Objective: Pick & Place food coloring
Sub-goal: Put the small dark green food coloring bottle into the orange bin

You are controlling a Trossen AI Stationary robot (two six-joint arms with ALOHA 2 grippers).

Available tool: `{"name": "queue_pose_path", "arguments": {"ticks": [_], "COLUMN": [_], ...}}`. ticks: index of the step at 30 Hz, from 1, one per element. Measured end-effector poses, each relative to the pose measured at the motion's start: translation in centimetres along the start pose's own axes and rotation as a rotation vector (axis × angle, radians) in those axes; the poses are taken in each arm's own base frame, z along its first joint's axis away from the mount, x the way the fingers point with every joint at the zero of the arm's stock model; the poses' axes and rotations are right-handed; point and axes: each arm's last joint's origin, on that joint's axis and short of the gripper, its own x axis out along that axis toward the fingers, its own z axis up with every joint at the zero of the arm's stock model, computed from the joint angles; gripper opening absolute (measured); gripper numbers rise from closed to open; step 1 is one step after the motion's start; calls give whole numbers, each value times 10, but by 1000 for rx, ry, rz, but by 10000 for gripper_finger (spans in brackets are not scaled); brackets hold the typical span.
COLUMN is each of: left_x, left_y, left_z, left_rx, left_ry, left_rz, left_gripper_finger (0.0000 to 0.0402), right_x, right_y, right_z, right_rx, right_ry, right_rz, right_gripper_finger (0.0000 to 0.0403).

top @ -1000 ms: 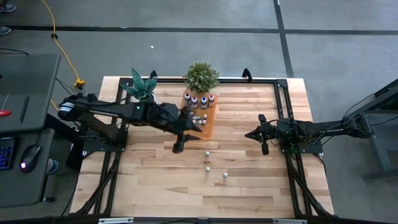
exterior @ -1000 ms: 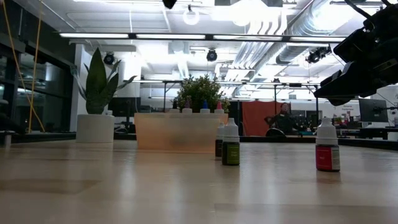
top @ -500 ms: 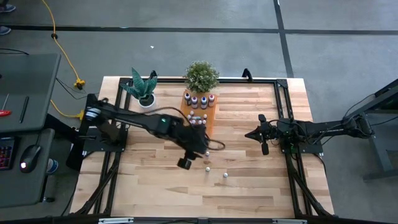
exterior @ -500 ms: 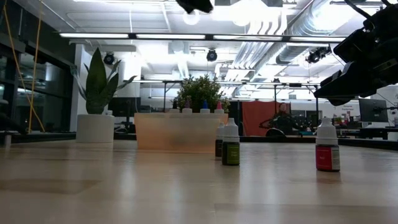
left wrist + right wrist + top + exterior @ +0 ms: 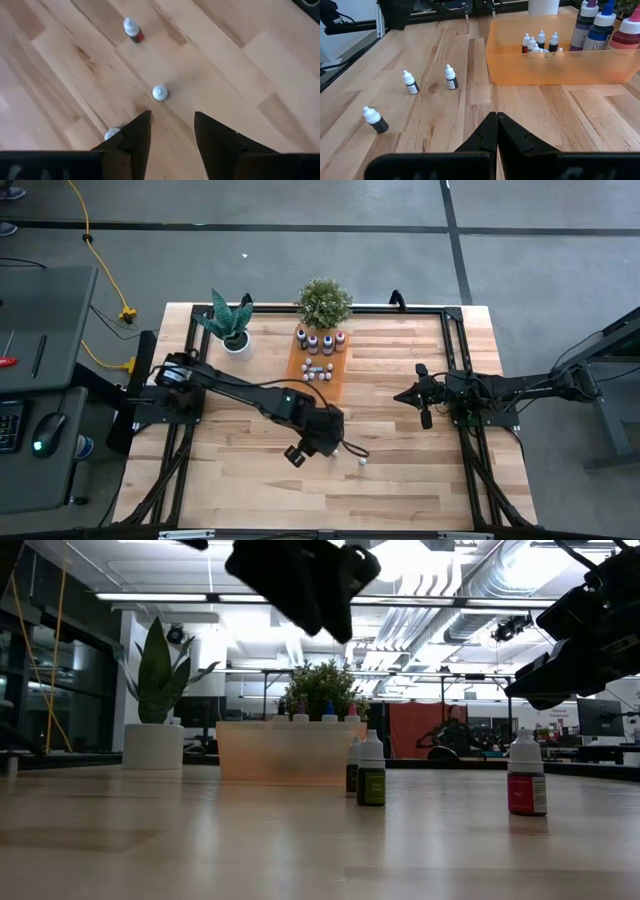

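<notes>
Now the left gripper [image 5: 171, 131] hangs over the middle of the counter [image 5: 400, 480]. Its fingers [image 5: 137, 137] are partly open and hold nothing. Three small bottles stand loose on the wood there. One bottle [image 5: 159, 93] is just ahead of the fingers, a red one [image 5: 133, 29] is farther off, and a third [image 5: 112, 133] peeks out beside a finger. More bottles sit in the orange tray [image 5: 335, 385]. The right gripper [image 5: 422, 402] waits at the right side, its fingers shut on nothing.
</notes>
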Motion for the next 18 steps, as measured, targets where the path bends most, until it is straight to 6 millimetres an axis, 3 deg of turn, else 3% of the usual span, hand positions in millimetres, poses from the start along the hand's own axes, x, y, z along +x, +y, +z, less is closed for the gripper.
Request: {"name": "queue_pose_path", "arguments": {"ticks": [9, 18], "left_x": [26, 57], "left_y": [-2, 0], "left_z": [4, 1], "left_rx": [7, 11], "left_ry": [-36, -20], "left_rz": [-42, -42], "left_gripper_finger": [223, 232], "right_x": [0, 0], "right_y": [0, 0], "right_z": [0, 0], "right_rx": [0, 0], "right_ry": [1, -1], "right_rz": [0, 0], "right_gripper_finger": [0, 0]}}
